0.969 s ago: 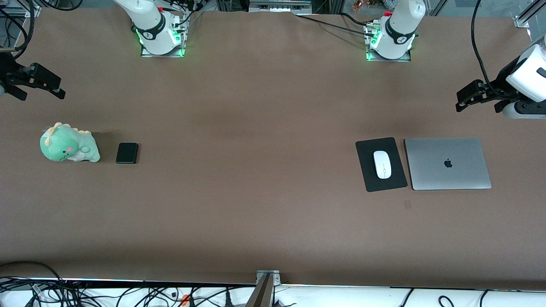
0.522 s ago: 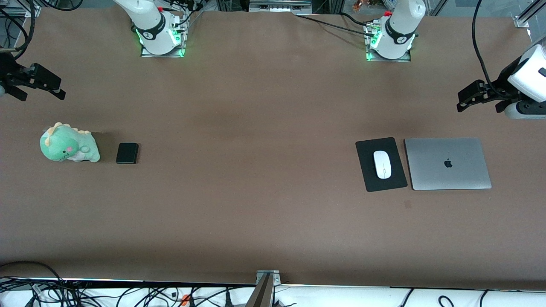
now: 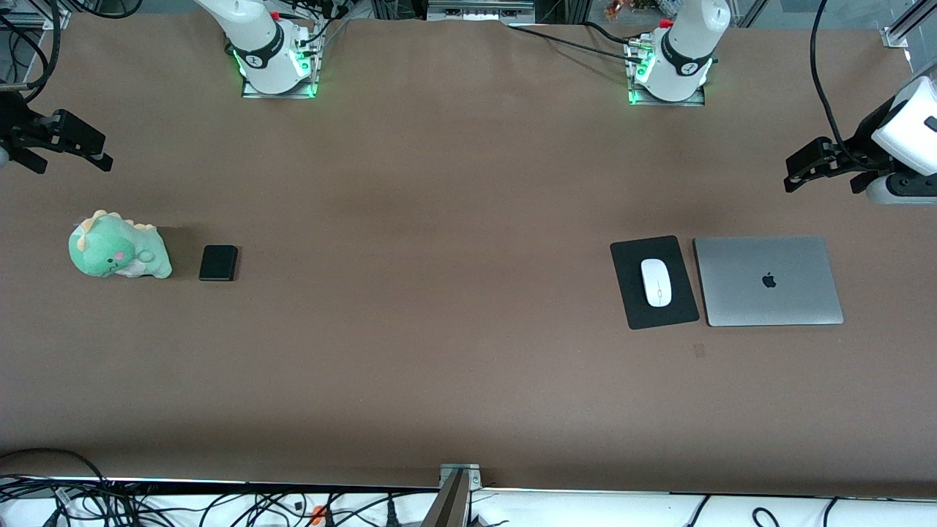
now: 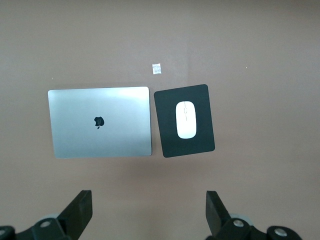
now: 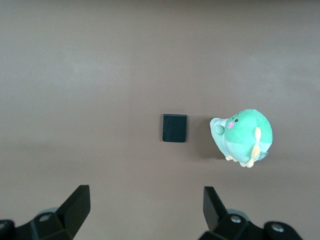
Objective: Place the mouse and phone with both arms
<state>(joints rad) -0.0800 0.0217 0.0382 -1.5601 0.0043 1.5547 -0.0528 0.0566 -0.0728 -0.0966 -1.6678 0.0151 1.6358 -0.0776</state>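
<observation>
2 grippers hang wide open and empty, the left gripper (image 3: 794,172) over bare table near the mouse (image 3: 656,282) on its mat (image 3: 629,293), the right gripper (image 3: 62,143) near the phone (image 3: 219,263) beside a plush dinosaur (image 3: 117,254), apparently so each arm serves its own end.

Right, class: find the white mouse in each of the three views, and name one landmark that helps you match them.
Front view: the mouse lies on the black mat, toward the left arm's end of the table.
Left wrist view: the mouse sits on the mat, mid-picture.
Right wrist view: not in it.
Shared landmark: the grey laptop beside the mat, in both views with the mouse.
</observation>
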